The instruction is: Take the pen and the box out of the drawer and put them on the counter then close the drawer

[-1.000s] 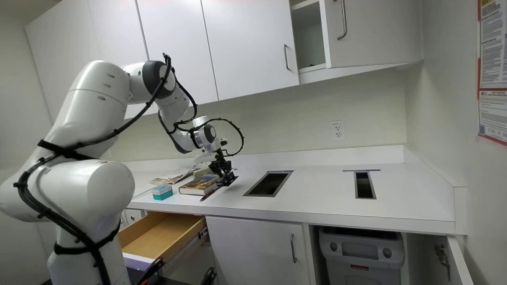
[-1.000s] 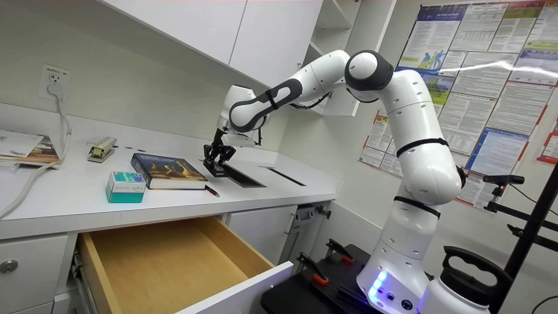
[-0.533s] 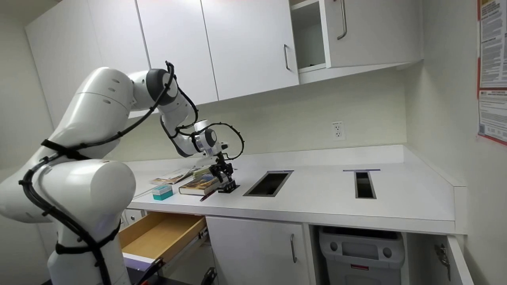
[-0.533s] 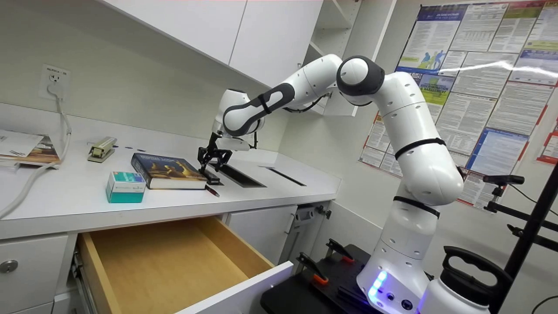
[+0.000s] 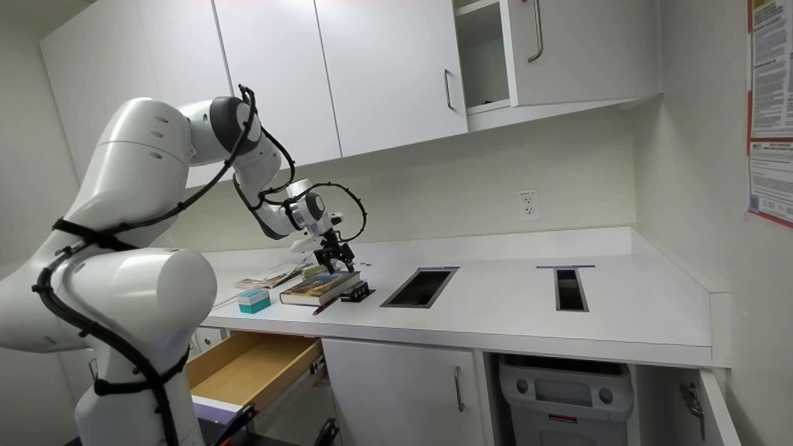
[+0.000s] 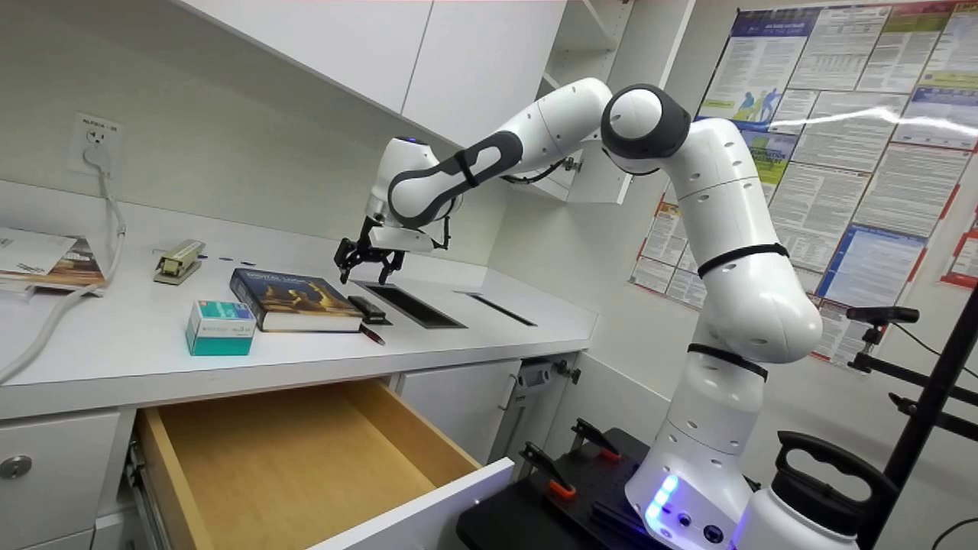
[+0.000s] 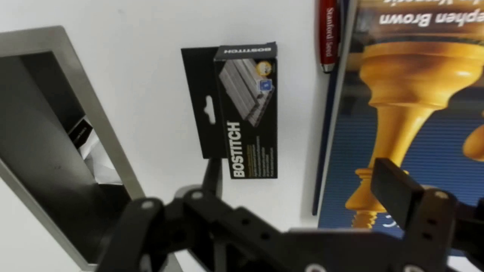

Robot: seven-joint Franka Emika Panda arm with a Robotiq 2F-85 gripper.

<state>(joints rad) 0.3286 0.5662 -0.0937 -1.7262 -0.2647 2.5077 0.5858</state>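
A black Bostitch box (image 7: 249, 113) lies flat on the white counter (image 5: 495, 303), beside a dark cut-out. The red pen (image 7: 328, 36) rests along the edge of a thick book; in an exterior view the pen (image 6: 372, 334) is nearer the counter's front edge than the box (image 6: 368, 309). My gripper (image 6: 366, 276) hovers above the counter, fingers wide apart, with nothing between them. In the wrist view the gripper (image 7: 298, 170) has one finger near the box's hang tab and the other over the book. The drawer (image 6: 298, 473) is pulled out and its visible floor is bare.
The book (image 6: 298, 298) lies next to the black box, with a teal and white carton (image 6: 220, 328) beside it. A stapler (image 6: 179, 262) and papers (image 6: 38, 256) sit farther along. Cut-outs (image 5: 422, 288) open in the counter. A lower cabinet door (image 5: 718, 409) stands ajar.
A second ago the gripper held the black box tilted at the counter. The box then came to lie flat; the fingers have spread and the gripper has risen off it.
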